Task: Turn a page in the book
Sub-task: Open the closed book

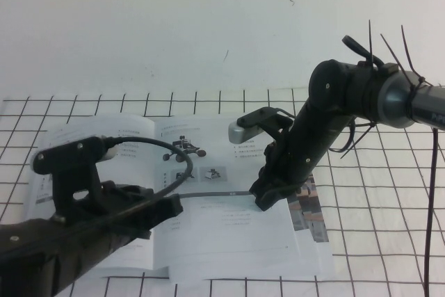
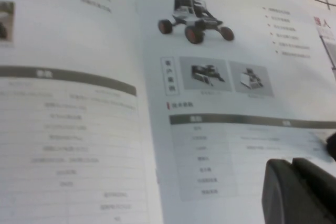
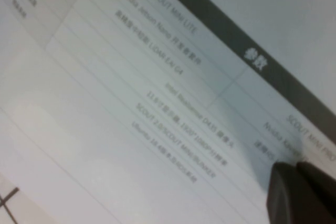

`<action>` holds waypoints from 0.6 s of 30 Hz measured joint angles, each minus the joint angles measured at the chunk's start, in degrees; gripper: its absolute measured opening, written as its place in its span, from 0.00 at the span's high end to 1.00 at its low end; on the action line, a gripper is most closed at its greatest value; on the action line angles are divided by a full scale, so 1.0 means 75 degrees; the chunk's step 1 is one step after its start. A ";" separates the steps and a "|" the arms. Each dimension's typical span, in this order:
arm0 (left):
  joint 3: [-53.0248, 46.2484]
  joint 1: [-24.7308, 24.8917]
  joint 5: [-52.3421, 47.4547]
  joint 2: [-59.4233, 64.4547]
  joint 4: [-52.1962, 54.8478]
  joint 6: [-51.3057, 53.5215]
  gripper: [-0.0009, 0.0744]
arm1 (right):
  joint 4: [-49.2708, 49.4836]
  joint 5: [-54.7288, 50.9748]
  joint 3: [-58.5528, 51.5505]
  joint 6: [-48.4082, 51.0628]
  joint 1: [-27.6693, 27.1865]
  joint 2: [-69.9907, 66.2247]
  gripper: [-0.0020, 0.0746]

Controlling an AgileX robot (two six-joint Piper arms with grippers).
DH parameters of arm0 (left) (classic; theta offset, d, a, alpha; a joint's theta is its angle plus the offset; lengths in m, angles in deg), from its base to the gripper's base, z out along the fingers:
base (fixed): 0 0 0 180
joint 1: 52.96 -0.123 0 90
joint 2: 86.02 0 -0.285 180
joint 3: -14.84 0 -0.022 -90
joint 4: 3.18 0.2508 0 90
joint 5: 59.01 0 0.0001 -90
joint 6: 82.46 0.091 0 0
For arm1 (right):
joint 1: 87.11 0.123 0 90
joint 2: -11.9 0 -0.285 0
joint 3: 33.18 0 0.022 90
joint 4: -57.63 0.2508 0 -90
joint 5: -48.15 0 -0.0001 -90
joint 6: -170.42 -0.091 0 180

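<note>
White book [image 1: 208, 234] lies open; right tool [image 1: 268, 196] together mid-page, left tool [image 1: 163, 210] unreadable.

The book [image 1: 208, 193] lies open and flat under my right gripper [image 1: 268, 196], white pages showing a wheeled rover photo. The page [image 1: 311, 210] with brown-and-grey photos peeks out just beyond that gripper.

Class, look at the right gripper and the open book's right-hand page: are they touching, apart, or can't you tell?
Cannot tell. In the high view the right gripper ends at the book, but no view shows contact or a gap plainly. The left gripper hovers over the left side.
</note>
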 joint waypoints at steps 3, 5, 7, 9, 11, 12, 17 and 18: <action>0.0027 -0.0243 0.0235 0.0088 0.0000 0.0348 0.99 | 0.0000 0.0000 0.0000 -0.0107 0.0000 0.0000 0.97; 0.0034 -0.0617 0.0134 0.0328 0.0000 0.0590 0.99 | 0.0046 0.0000 0.0000 -0.0117 0.0000 0.0000 0.97; 0.0034 -0.1130 -0.0168 0.0672 0.0000 0.0733 0.99 | 0.0093 0.0000 0.0000 -0.0117 0.0000 0.0000 0.97; 0.0034 -0.1630 -0.0611 0.1079 0.0000 0.0817 0.99 | 0.0110 0.0000 0.0000 -0.0117 0.0000 0.0000 0.97; 0.0034 -0.2143 -0.1127 0.1564 0.0000 0.0893 0.99 | 0.0117 0.0000 0.0000 -0.0117 0.0000 0.0000 0.97; 0.0034 -0.2320 -0.1356 0.1811 0.0013 0.0957 0.99 | 0.0117 0.0000 0.0000 -0.0117 0.0000 0.0000 0.97; 0.0080 -0.2980 -0.2102 0.2887 0.0063 0.1289 0.99 | 0.0180 0.0000 0.0000 -0.0117 0.0000 0.0000 0.97; 0.0106 -0.3037 -0.2198 0.2955 0.0075 0.1320 0.99 | 0.0180 0.0000 0.0000 -0.0117 0.0000 0.0000 0.97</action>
